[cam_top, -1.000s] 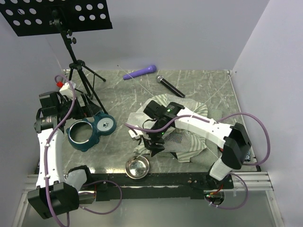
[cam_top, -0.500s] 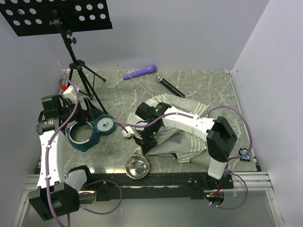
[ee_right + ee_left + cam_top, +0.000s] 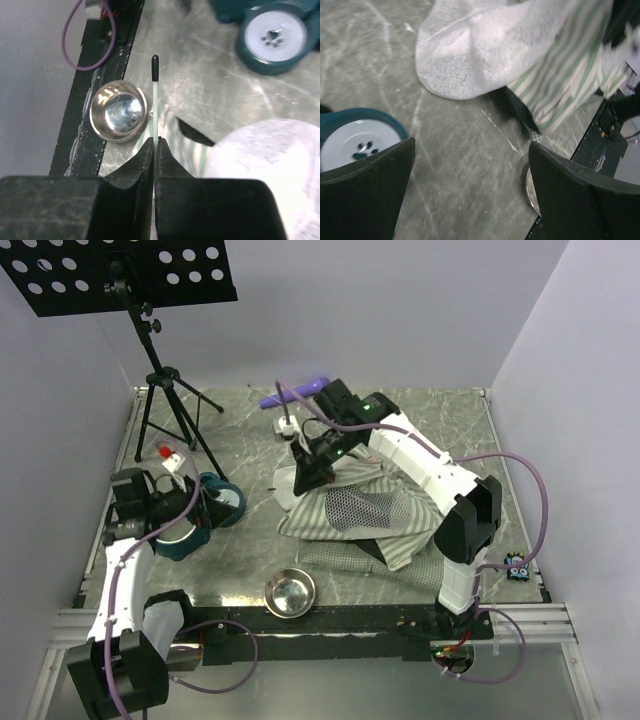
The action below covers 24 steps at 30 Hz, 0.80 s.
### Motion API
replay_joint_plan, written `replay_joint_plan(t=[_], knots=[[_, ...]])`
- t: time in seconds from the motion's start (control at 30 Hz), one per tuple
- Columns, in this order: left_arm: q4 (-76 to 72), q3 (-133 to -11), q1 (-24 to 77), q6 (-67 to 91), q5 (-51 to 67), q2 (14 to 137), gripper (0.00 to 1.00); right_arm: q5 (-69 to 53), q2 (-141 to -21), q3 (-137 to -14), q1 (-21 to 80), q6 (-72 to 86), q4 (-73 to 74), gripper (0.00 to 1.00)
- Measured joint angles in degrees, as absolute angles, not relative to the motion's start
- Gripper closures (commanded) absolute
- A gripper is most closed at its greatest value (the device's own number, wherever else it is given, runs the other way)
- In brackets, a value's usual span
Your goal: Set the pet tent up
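The pet tent (image 3: 365,520) lies crumpled at the table's middle, green-and-white stripes with white mesh (image 3: 480,55) bulging and dark lining under its edge. My right gripper (image 3: 306,472) hangs over the tent's far left part. In the right wrist view my right gripper (image 3: 155,143) is shut on a thin pale pole (image 3: 155,105) with a black tip, which sticks out beyond the fingertips. My left gripper (image 3: 470,195) stands open over bare table, left of the tent, with nothing between its fingers (image 3: 367,192). In the top view it sits by the teal holder (image 3: 205,512).
A steel bowl (image 3: 290,592) rests at the near edge, in front of the tent. The teal double bowl holder (image 3: 272,35) lies left of the tent. A music stand's tripod (image 3: 165,405) stands at the far left. A purple object (image 3: 285,395) lies at the back.
My right gripper closed on the pole and moved up and toward the back, dragging the tent's fabric with it. The left arm shifted toward the near side, beside the teal holder.
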<state>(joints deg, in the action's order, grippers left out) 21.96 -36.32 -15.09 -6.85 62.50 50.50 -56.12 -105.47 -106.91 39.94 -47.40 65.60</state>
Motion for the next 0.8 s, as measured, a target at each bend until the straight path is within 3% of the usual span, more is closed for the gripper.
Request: replay_joint_plan(t=[0.17, 0.43, 0.8], knots=[[9.58, -29.82, -7.14, -4.82, 64.49, 50.11, 0.03, -57.1, -106.48, -112.97, 37.52, -46.17, 67.44, 1.0], [-17.8, -20.36, 13.32, 11.07, 58.39, 51.94, 0.06, -58.43, -107.44, -116.29, 35.75, -44.07, 68.42, 1.0], [-36.16, -22.94, 16.71, 22.52, 62.43, 64.51, 0.07, -60.05, -107.44, -115.52, 35.2, -44.45, 69.43, 1.0]])
